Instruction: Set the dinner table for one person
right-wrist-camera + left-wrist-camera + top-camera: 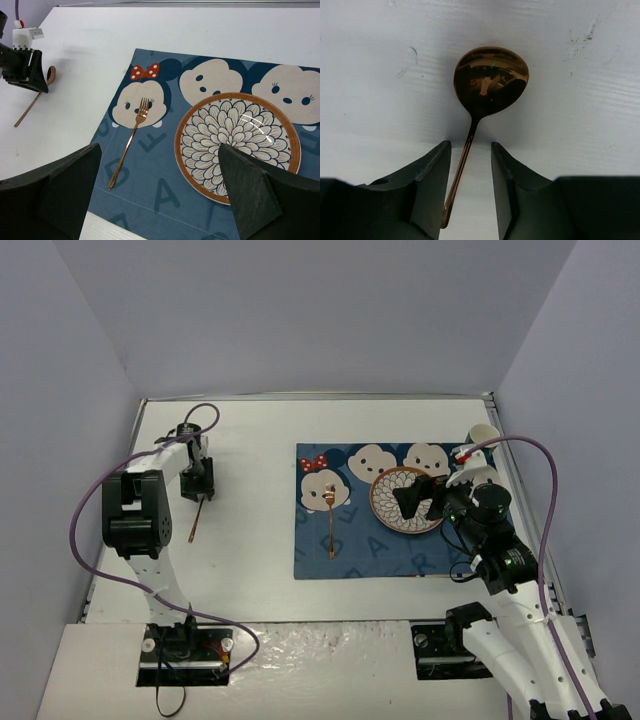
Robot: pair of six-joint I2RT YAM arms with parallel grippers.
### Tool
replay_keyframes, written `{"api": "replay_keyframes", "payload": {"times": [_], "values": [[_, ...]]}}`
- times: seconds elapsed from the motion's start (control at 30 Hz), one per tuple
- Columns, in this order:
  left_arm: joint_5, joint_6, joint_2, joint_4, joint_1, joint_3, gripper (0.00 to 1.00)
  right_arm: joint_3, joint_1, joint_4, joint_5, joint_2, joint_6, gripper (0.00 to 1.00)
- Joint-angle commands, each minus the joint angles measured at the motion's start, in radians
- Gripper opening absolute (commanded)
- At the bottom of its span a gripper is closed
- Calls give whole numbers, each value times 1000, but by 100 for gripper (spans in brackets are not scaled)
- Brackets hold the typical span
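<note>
Left gripper [469, 148] unclenched, astride spoon [490, 80] handle | spoon flat on dinner table [250, 540], bowl far, handle near

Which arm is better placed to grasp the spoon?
Left: the open left end effector straddles the spoon handle on the dinner table; the right end effector hangs open over the plate.

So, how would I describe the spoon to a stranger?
On the white dinner table, look left of the blue cartoon mat. Under the left gripper lies a copper-coloured spoon; unlike the fork on the mat, it ends in a round bowl.
</note>
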Motion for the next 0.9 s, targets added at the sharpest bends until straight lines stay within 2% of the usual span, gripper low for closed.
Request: {"api": "replay_keyframes", "payload": {"times": [0.0,0.17,0.3,0.37,0.67,0.87], "values": [[9,-11,27,16,15,6,26,9,4,65,-12,-3,-13,100],[49,-85,26,14,9,-15,13,7,5,67,-11,1,-15,100],[54,-239,3,20,-34,-55,2,3,5,69,-8,-3,-16,100],[41,-315,-9,20,-70,-70,0,3,5,70,-6,-1,-16,100],[33,-635,-79,64,-259,-141,0,4,5,72,-17,10,-16,100],[14,-695,-96,79,-325,-178,18,0,5,75,-16,11,-17,100]]}}
